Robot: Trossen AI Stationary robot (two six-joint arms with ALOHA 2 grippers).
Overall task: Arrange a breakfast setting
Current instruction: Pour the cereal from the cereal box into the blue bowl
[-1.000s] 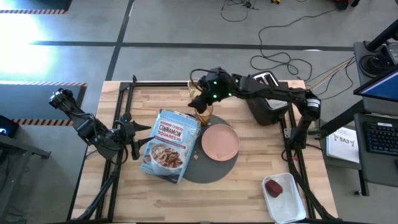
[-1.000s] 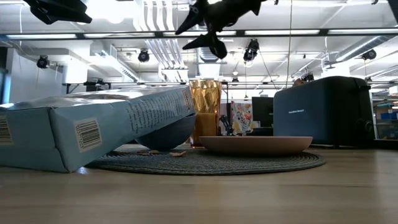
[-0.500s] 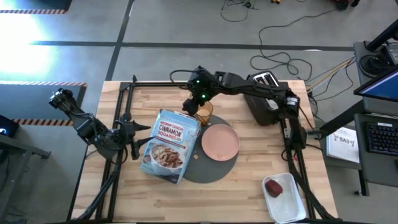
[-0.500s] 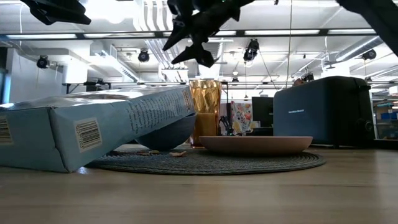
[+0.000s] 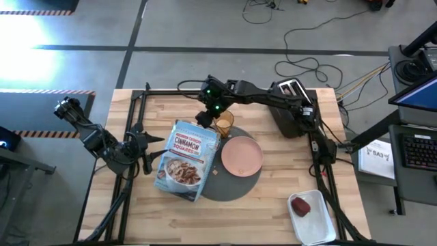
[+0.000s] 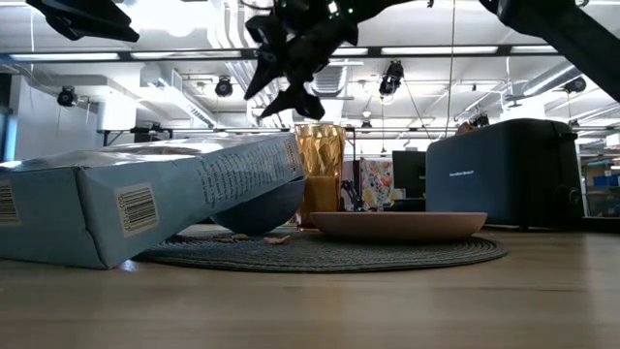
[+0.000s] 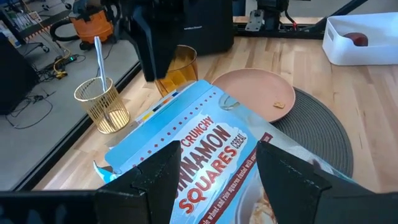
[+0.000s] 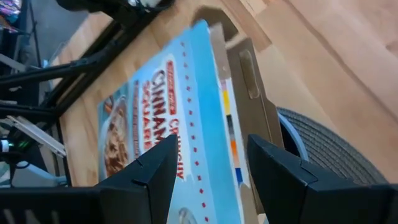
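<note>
Breakfast things sit mid-tabletop (image 5: 273,205): the pink plate (image 5: 242,156) on the dark-grey mat (image 5: 235,186), the amber tumbler (image 5: 224,124) at the mat's far edge, the blue bowl (image 6: 262,208) under a tilted cereal box (image 5: 186,158). The right tool (image 5: 207,117) hovers above the box's open top beside the tumbler — fingers parted, empty. The left tool (image 5: 141,147) waits just left of the box — parted too, holding nothing. The red apple (image 5: 301,206) lies in the white tray (image 5: 321,229).
</note>
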